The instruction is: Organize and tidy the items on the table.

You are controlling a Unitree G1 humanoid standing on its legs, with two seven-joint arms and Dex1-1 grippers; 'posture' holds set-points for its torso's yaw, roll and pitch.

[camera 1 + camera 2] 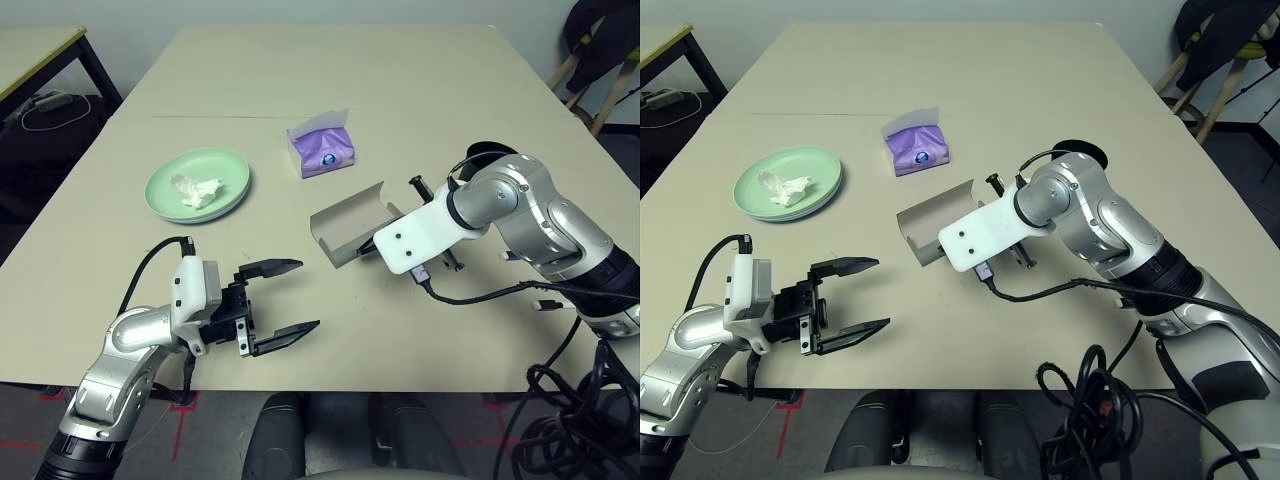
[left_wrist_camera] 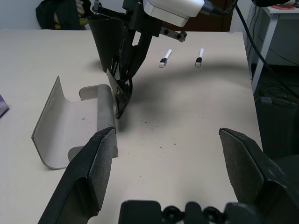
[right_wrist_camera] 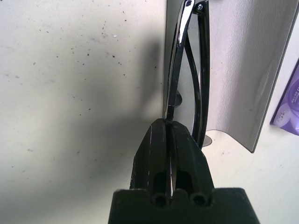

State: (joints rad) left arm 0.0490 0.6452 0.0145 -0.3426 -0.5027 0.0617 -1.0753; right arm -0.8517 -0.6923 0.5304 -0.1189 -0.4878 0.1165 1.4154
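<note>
With my right gripper (image 3: 169,128) clamped tight on a temple arm of the black sunglasses (image 3: 187,70), the frames hang just above the grey glasses case (image 1: 350,228), at its near-right end. The case lies open on the beige table (image 1: 400,90), roughly mid-table, its curved lid standing up on the far side.

My left gripper (image 1: 285,300) is released, both black fingers spread wide, holding nothing. It hovers level over the table's near edge, well to the near-left of the case, pointing toward it.

Positions relative to the case:
- Purple tissue pack (image 1: 322,150): just beyond the case, on the far side, apart from it.
- Pale green plate (image 1: 197,185): well to the left of the case, with the crumpled white tissue (image 1: 198,190) lying in its middle.
- Black cup (image 2: 105,42): to the right of the case and a little beyond it, behind my right wrist, upright.
- Two short white markers (image 2: 164,58): on the table to the right of the case, past the cup, lying apart from each other.

A thin seam line (image 1: 215,117) crosses the table top beyond the plate and the tissue pack.
</note>
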